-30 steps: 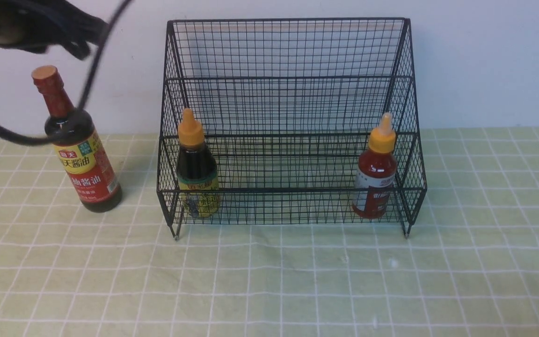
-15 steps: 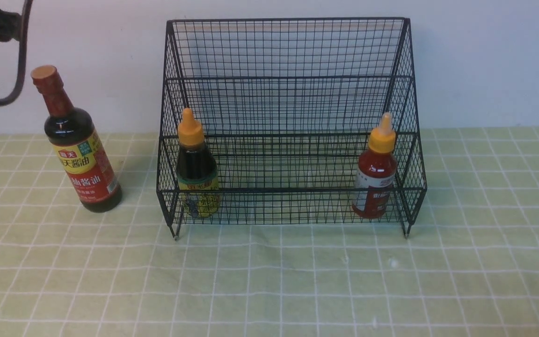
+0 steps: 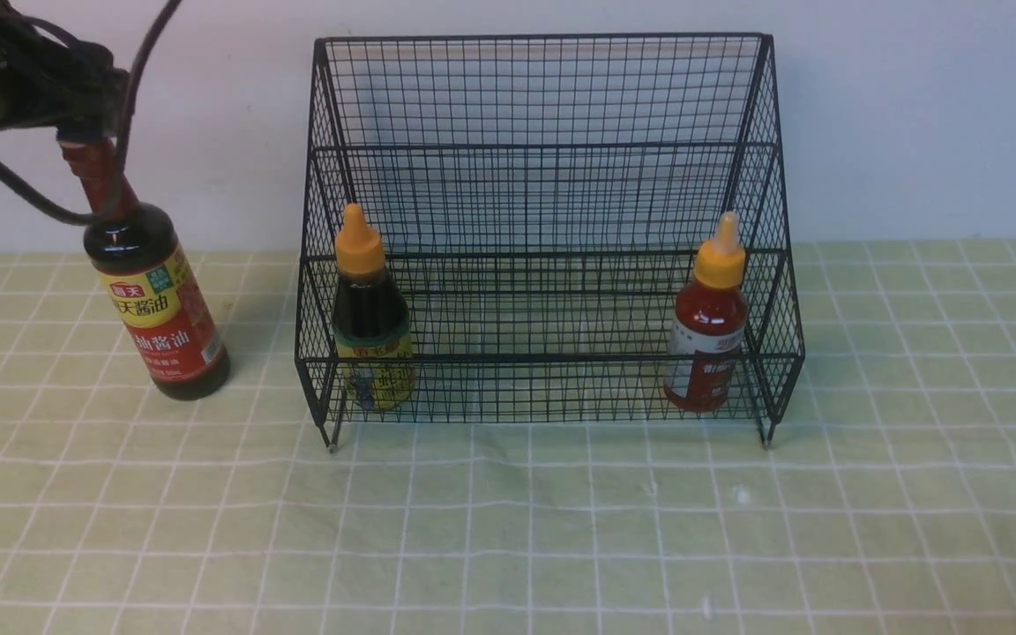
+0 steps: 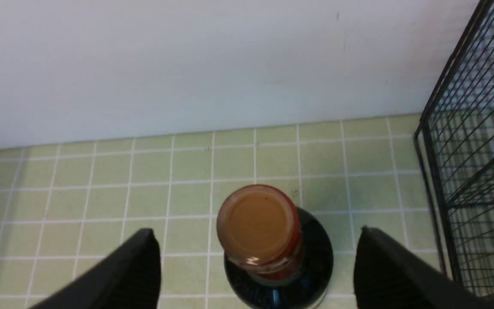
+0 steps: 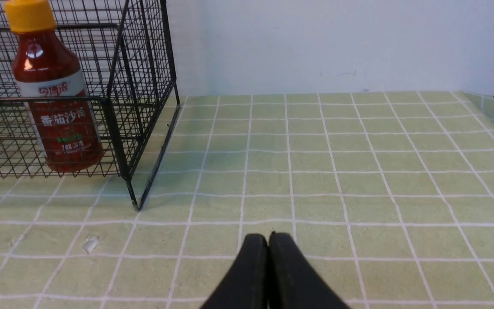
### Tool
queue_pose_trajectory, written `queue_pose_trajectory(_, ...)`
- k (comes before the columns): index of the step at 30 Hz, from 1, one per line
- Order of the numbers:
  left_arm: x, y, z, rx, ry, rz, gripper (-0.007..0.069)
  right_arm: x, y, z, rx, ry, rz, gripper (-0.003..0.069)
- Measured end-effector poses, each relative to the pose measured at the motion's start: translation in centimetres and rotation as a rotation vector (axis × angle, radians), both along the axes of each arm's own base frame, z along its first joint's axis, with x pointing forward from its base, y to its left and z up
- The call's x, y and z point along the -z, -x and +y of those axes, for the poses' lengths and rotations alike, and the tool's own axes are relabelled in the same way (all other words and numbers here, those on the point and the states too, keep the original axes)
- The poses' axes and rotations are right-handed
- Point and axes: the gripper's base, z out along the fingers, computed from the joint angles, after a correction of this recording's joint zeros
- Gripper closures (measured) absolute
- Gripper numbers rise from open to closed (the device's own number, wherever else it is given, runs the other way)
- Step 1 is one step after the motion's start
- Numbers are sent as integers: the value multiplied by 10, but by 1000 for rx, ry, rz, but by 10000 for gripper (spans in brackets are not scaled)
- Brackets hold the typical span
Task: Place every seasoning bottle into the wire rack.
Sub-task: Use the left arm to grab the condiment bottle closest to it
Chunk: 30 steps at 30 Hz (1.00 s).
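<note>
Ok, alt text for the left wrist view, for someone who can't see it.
From above, the tall soy-sauce bottle stands untouched between the fingers of the open left gripper, on a green checked cloth. The wire rack stands beside it.

Table was covered in pale green grid-pattern cloth, black wire rack stood centre-far on short legs, tall soy-sauce bottle stood left of rack, apart
</note>
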Motion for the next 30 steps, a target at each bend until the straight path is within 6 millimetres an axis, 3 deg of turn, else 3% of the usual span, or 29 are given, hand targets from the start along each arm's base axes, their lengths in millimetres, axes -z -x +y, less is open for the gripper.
queue_pose_trajectory(9,29,-19,0,1,1,59,72,0,0,0,0,0,0,673)
queue_pose_trajectory(13,37,-24,0,2,-1,79,114,0,0,0,0,0,0,673)
queue_pose_trajectory(19,41,-29,-1,-2,18,66,339,0,0,0,0,0,0,673)
queue_pose_trajectory(30,35,-21,-3,3,14,72,341,0,0,0,0,0,0,673)
